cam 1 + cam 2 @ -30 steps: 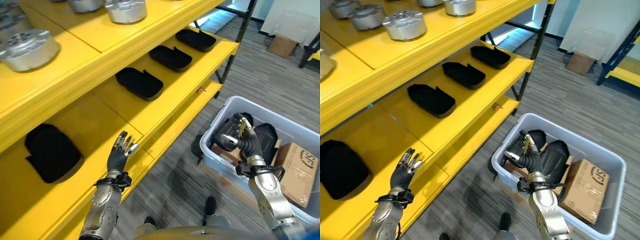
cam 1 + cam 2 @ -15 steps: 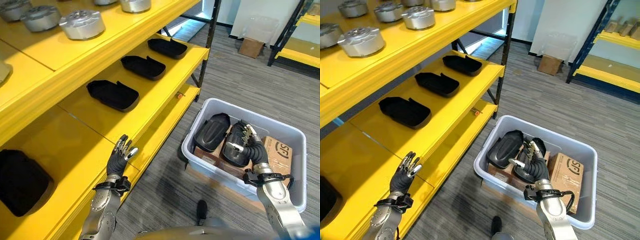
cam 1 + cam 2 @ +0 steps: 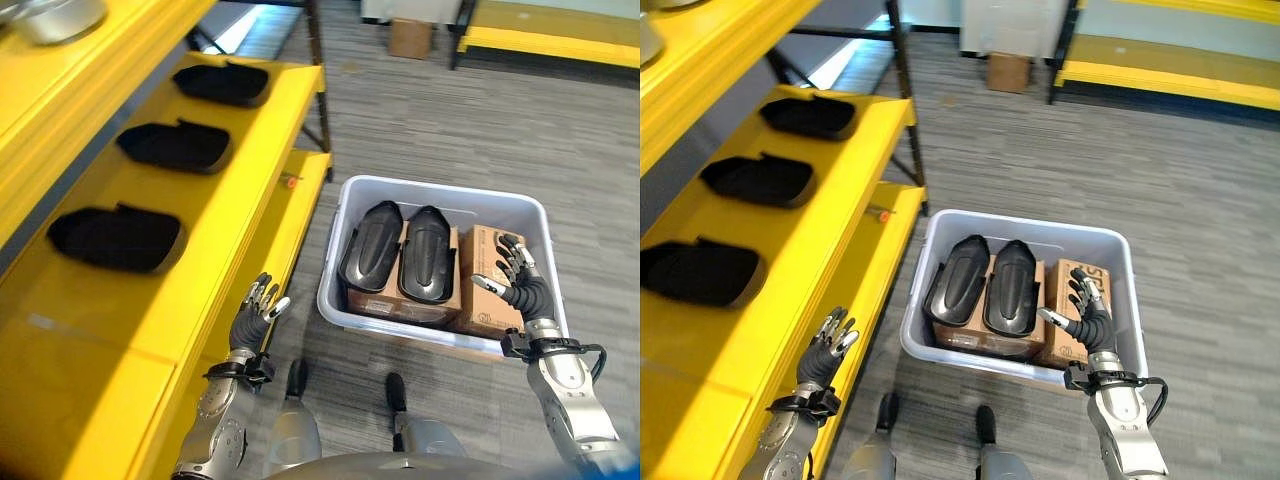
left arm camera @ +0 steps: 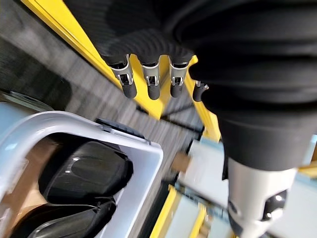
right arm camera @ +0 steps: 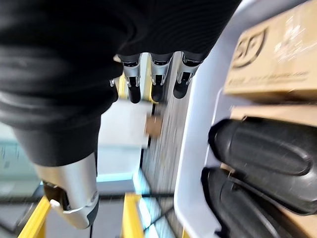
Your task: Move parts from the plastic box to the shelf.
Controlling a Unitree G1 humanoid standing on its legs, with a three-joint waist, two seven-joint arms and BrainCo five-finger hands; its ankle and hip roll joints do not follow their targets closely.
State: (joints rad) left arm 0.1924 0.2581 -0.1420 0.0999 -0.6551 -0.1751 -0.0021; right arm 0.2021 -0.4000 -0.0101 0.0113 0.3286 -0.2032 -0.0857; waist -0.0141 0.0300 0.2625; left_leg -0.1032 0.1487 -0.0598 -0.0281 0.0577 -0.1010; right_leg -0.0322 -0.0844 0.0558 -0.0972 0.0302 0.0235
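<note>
A pale grey plastic box (image 3: 368, 321) stands on the floor beside the yellow shelf (image 3: 215, 200). In it two black moulded parts (image 3: 369, 246) (image 3: 428, 252) lie side by side on cardboard boxes (image 3: 489, 285). My right hand (image 3: 518, 284) hovers open over the box's right edge, above the cardboard, holding nothing. My left hand (image 3: 254, 311) is open by the shelf's front edge, left of the box, empty. Three black parts (image 3: 117, 238) (image 3: 174, 146) (image 3: 220, 82) rest in a row on the shelf.
A yellow lower shelf board (image 3: 292, 215) juts out between the rack and the box. A second yellow rack (image 3: 540, 40) and a small cardboard box (image 3: 410, 37) stand far back. Grey striped floor (image 3: 480, 130) lies open beyond the box.
The camera has swung right and down, so the box now sits in the middle. My right hand has shifted from over the black parts to the box's right edge.
</note>
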